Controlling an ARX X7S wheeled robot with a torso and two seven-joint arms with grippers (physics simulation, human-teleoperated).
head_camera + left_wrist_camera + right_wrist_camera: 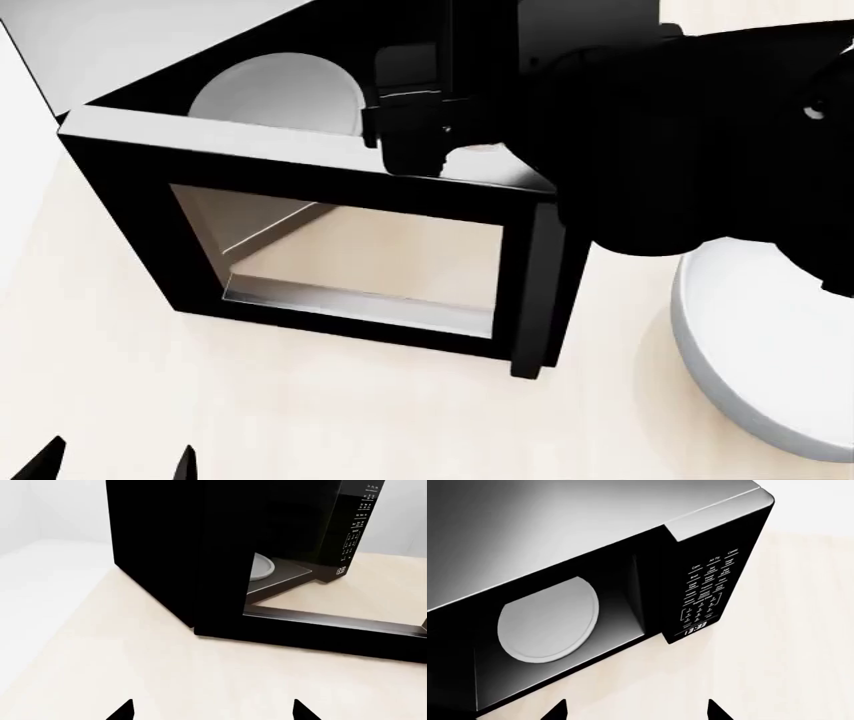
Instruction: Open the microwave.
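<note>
The black microwave stands on the pale table with its door swung partly open. The door's glass window and vertical handle face me in the head view. The white turntable shows inside. In the right wrist view I see the grey top, the open cavity, turntable, keypad and clock. My right gripper is open and empty in front of the cavity. My left gripper is open and empty, back from the open door, low in the head view.
My right arm is a large black mass over the microwave's front and hides the keypad in the head view. A white round dish lies on the table to the right of the door handle. The pale table runs on in front of the door.
</note>
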